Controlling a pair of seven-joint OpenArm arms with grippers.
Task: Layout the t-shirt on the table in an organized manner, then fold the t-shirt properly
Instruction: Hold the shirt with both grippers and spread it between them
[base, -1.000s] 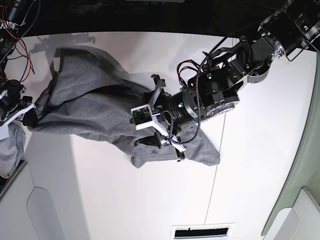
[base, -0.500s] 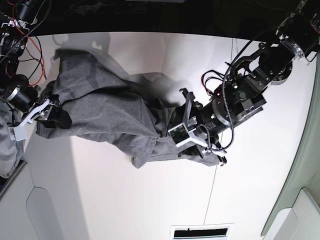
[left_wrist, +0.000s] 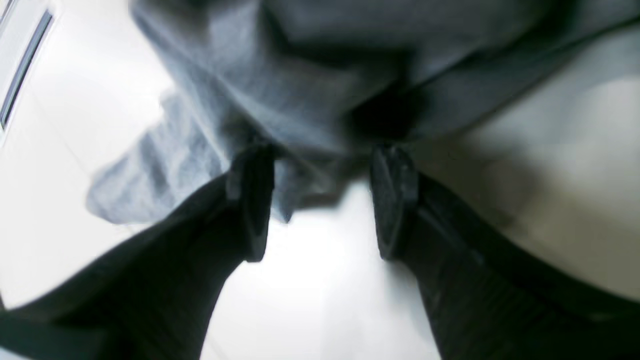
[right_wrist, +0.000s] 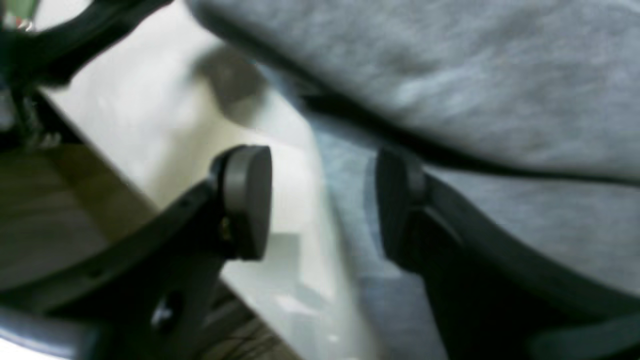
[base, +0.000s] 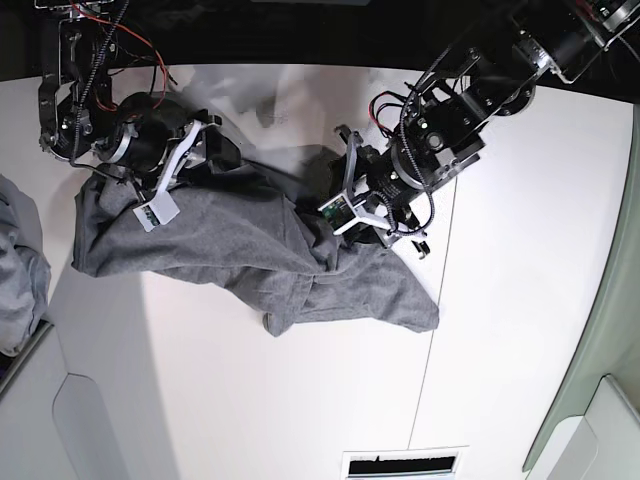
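Near edge of the table is bare white, thin dark seam running down on the right side of the base view. Next back, the t-shirt lies in a crumpled band across the middle of the table, bunched and overlapping itself, one lobe pointing toward the near right, its left end close to the table's left edge. No sleeve or collar can be made out; not spread flat.

Left gripper: claw spread wide in the wrist view, bare table showing between the two pads, shirt edge hanging just above and brushing the tips; nothing pinched. In the base view it sits over the shirt's right-middle part.

Right gripper: claw also apart; a fold of grey cloth lies between the pads, against or just beside the right-hand one, the other pad clear of it. Not clamped on it as far as the blurred view shows. In the base view it hovers at the shirt's far left corner.

A paler cloth bundle sits off the table's left edge, apart from the shirt.

Progress, my judgement: early. Layout not done, shirt needs regrasping at corners and pulling flat; all folding remains.
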